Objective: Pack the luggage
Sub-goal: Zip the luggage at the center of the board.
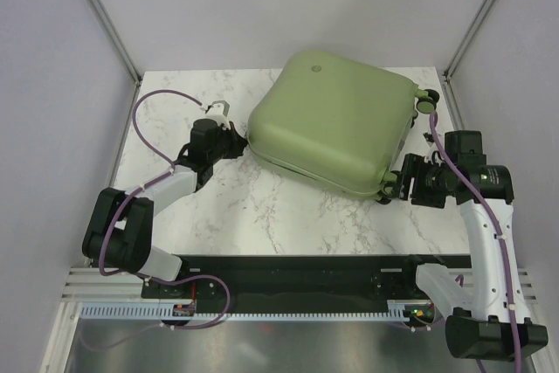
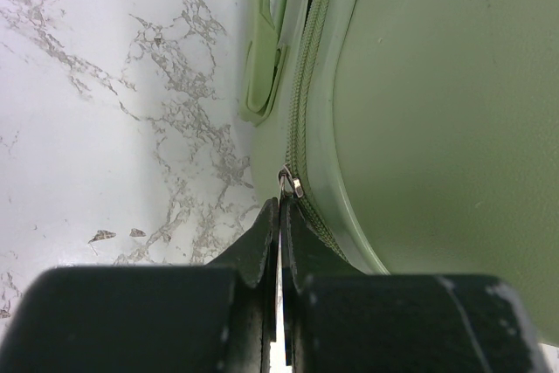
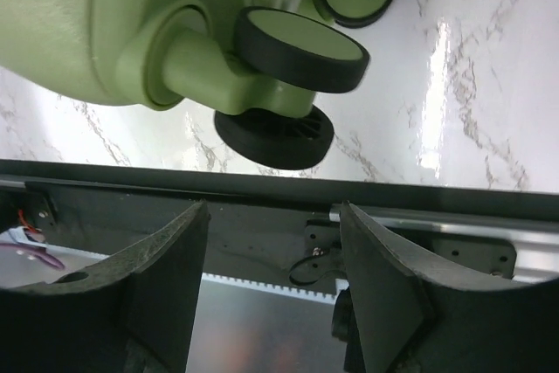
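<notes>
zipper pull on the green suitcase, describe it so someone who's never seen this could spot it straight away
Find the big sage-green luggage on the marble table, then its side nearest the left arm. Follow the zipper track there to the shut left claw: the zipper pull is the tiny silver loop at its tips, the only metal amid green.

Black-and-white jointed arms (image 1: 166, 185), purple cables (image 1: 136, 116), black jaws

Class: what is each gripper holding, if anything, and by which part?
The left gripper pinches the luggage by its zipper pull; the right gripper, open near a wheel, holds nothing.
</notes>
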Motion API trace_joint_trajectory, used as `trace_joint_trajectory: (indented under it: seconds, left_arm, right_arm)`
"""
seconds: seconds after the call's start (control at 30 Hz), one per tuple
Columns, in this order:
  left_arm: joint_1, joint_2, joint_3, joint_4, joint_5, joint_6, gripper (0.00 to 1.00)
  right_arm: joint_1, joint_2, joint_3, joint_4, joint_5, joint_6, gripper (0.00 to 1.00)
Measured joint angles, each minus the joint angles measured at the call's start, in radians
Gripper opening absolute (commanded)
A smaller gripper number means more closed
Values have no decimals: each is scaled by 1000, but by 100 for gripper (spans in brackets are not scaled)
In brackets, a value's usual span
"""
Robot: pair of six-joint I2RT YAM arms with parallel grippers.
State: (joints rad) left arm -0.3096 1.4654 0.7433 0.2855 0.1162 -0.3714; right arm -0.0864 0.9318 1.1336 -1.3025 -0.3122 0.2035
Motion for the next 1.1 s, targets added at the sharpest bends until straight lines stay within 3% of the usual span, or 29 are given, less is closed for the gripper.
trace_joint_trajectory:
  seconds: [0.2, 0.77, 0.93, 0.97, 1.07, 1.1]
  left_arm:
    - [0, 0, 0, 0, 0, 0, 2]
    - [0, 1, 0, 2, 0, 0, 2]
    - [1, 8, 0, 17, -1, 0, 2]
    - [1, 11, 0, 21, -1, 0, 2]
    - [1, 15, 0, 29, -1, -1, 2]
    - [1, 15, 0, 30, -2, -1, 2]
  right_arm:
    - [60, -10, -7, 55, 27, -55, 70]
    - [66, 76, -51, 211, 48, -51, 69]
    - [71, 86, -55, 203, 48, -41, 51]
    - [71, 84, -56, 203, 51, -38, 41]
    - [76, 83, -57, 205, 60, -26, 25]
    - [77, 85, -57, 205, 64, -21, 13]
